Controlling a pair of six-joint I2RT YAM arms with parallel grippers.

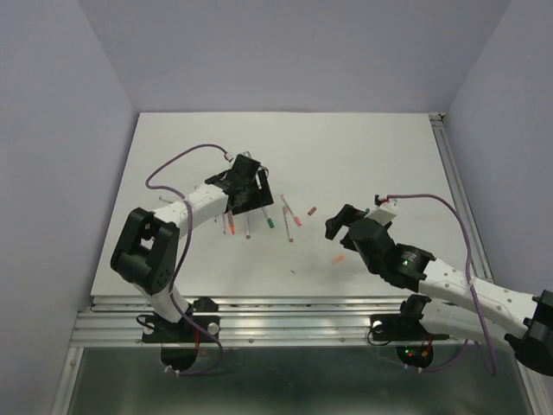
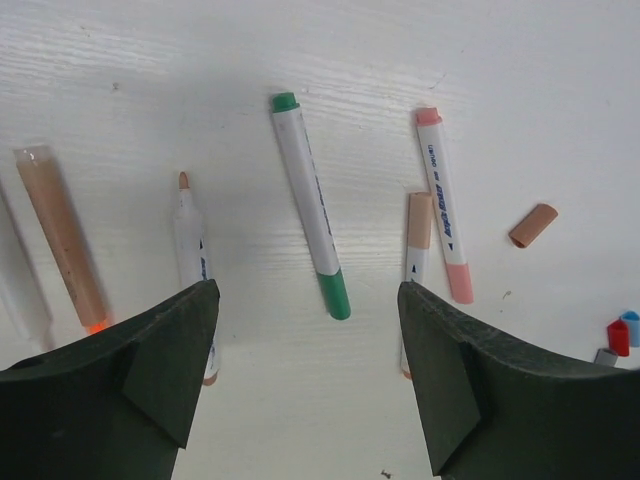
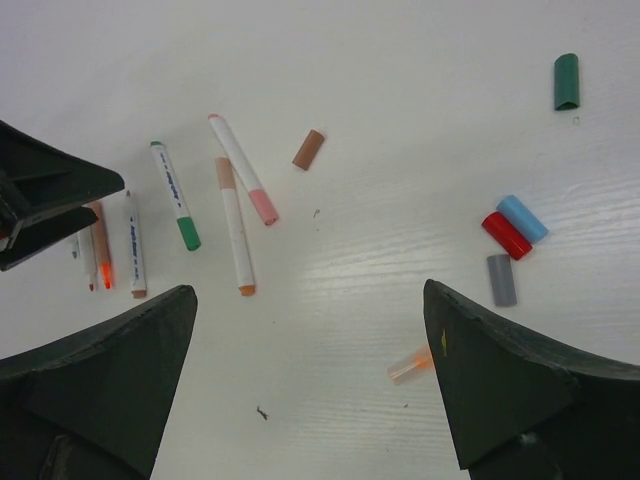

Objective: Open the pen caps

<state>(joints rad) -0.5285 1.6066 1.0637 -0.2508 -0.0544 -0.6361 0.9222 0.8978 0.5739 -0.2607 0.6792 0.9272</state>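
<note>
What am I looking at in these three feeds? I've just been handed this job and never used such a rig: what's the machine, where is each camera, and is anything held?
The machine is two robot arms bolted at the near edge of a white table. The overhead view looks down from behind them. The other two views come from cameras on each wrist, so the dark wedges at the bottom are that arm's own fingers.

The left tool hangs open over a row of pens, above a green-capped pen and beside a pink-capped pen. The right tool is also open, over bare table.

Loose caps lie about: a brown cap, a dark green cap, and a cluster of red cap, light blue cap and grey cap.

Neither tool holds anything.
</note>
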